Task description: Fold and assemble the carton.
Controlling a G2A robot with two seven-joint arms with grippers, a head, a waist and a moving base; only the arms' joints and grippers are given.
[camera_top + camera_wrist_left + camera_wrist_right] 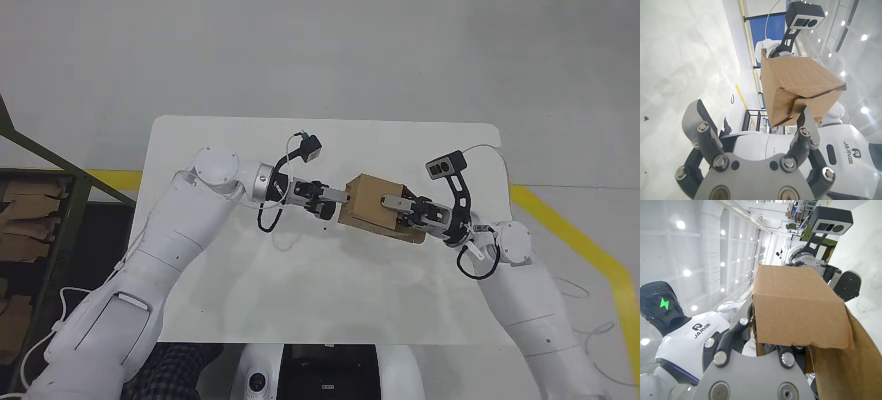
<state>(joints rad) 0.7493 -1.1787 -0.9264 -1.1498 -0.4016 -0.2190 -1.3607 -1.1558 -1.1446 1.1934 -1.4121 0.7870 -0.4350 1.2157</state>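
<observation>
A brown carton (375,203) hangs between my two arms over the middle of the white table (250,290). At the carton's left end, my left gripper (333,205) (751,111) is open wide. One of its fingers (810,121) touches the folded end flap of the carton (800,79), and the other finger (700,113) stands apart from it. My right gripper (400,206) (755,321) is at the other end, shut on a wall of the carton (797,309), with one finger hidden behind the cardboard. A loose flap (848,361) hangs by that end.
A crate of flat cardboard pieces (30,215) stands on the floor left of the table. Bare table surface lies in front of and behind the carton. A yellow floor line (570,235) runs past the table's right side.
</observation>
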